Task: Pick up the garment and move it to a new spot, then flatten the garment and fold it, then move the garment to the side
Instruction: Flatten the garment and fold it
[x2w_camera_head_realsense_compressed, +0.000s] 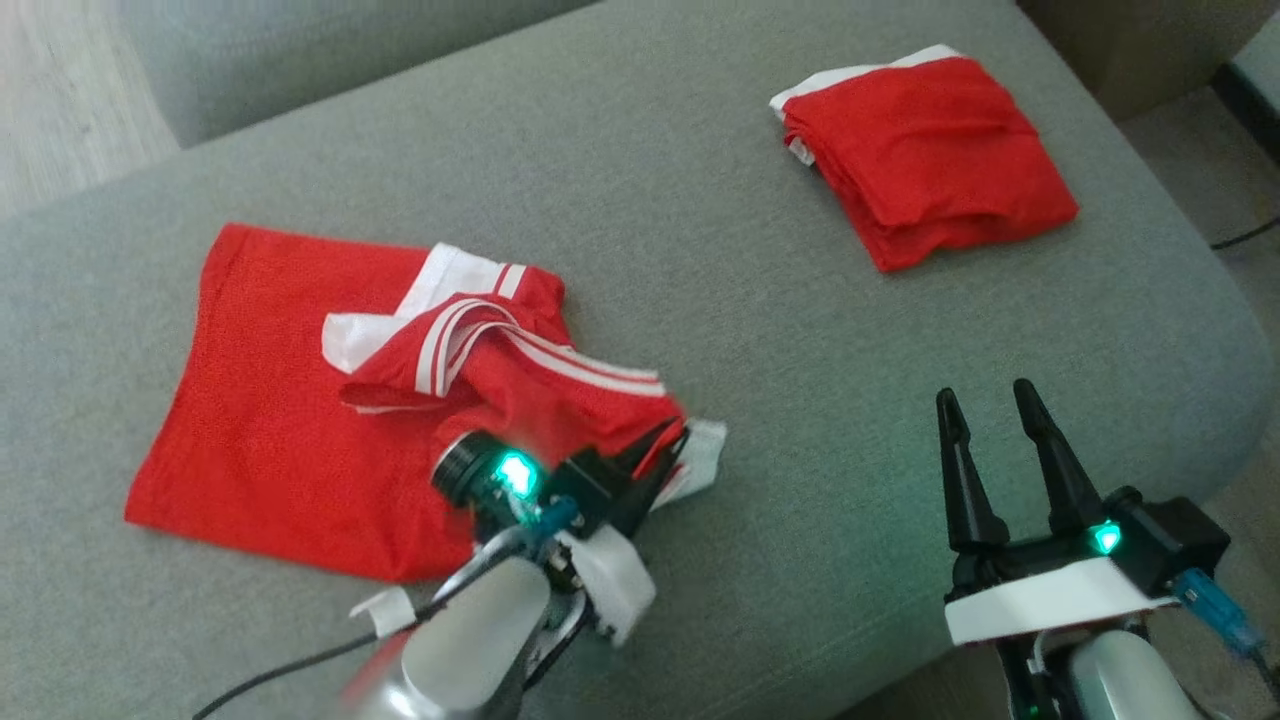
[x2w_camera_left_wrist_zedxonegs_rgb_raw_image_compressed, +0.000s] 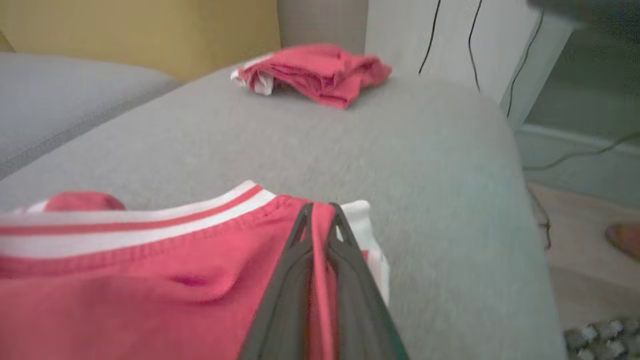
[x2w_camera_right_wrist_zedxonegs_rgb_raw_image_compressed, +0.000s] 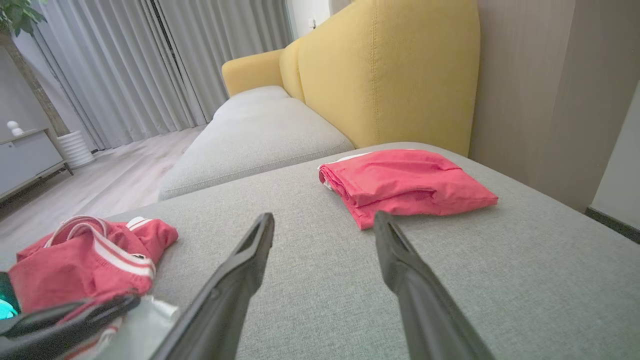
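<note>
The left gripper (x2w_camera_left_wrist_zedxonegs_rgb_raw_image_compressed: 320, 214) is pinching the red shirt (x2w_camera_head_realsense_compressed: 270, 420) at its right edge, just beside the white stripes; its two dark fingers are pressing together with a bit of red cloth squeezed between them; the left wrist view is showing this up close. The shirt is lying on the grey sofa seat (x2w_camera_head_realsense_compressed: 720, 260), at the left and middle of the head view; most of it is resting flat on the seat, but the part with the stripes is all bunched up and twisted, with a white piece poking out at the lower middle. The right gripper (x2w_camera_head_realsense_compressed: 985, 398) is waiting at the lower right of the head view; its fingers are standing wide apart and are holding nothing; it is hanging over bare seat, well apart from the shirt. A folded shirt (x2w_camera_head_realsense_compressed: 930, 160), red too, is sitting at the upper right of the head view in a neat pile, so that one is looking finished already. For the bunched shirt, the job is looking like it is only just starting; the grab is made, but the shirt is not yet lifting off the seat as far as I can tell; carrying it to a new spot, smoothing it flat, folding it and sliding it to the side are all waiting to be done.
</note>
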